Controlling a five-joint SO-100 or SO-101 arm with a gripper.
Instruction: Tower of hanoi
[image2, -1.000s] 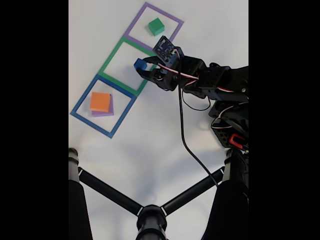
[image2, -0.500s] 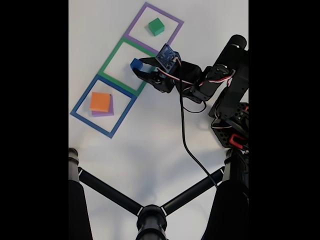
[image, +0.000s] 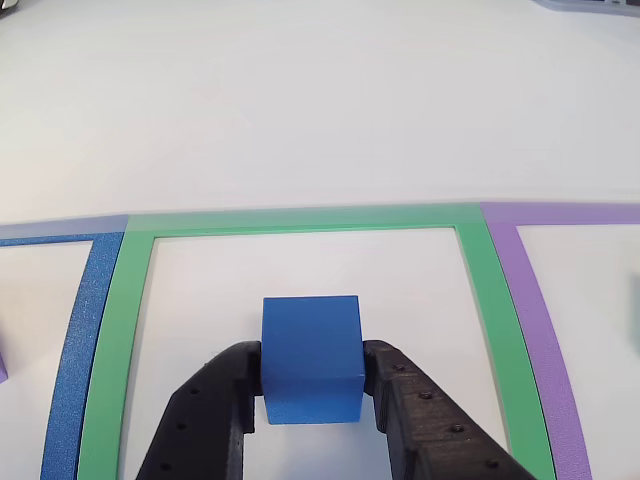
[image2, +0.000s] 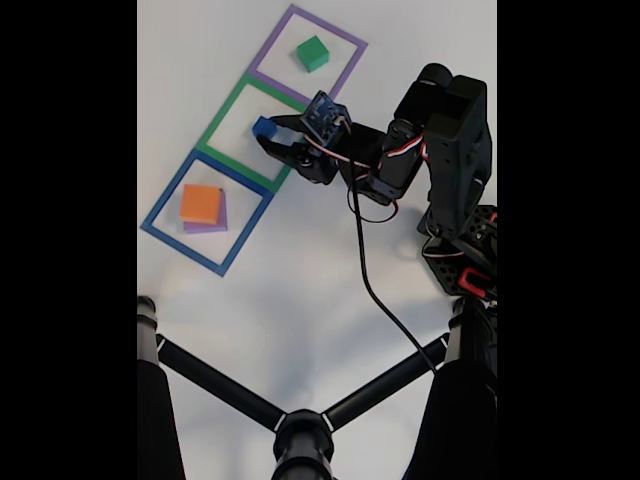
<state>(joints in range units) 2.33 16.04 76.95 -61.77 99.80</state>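
White desk (image2: 300, 290) marked with blue, green and purple taped squares: black pincer (image: 312, 380) clamped on small blue cube (image: 311, 355) over green square (image2: 250, 135), orange block (image2: 201, 203) stacked on purple slab (image2: 222, 222), green cube (image2: 312, 52) unmoved, likely midway.

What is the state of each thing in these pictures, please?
Blue cube: held between the two fingers, over the green square.
Tool: shut on the blue cube.
Green cube: lying free inside the purple square.
Orange block: stacked on the purple block, inside the blue square.
Green square: holds only the blue cube.
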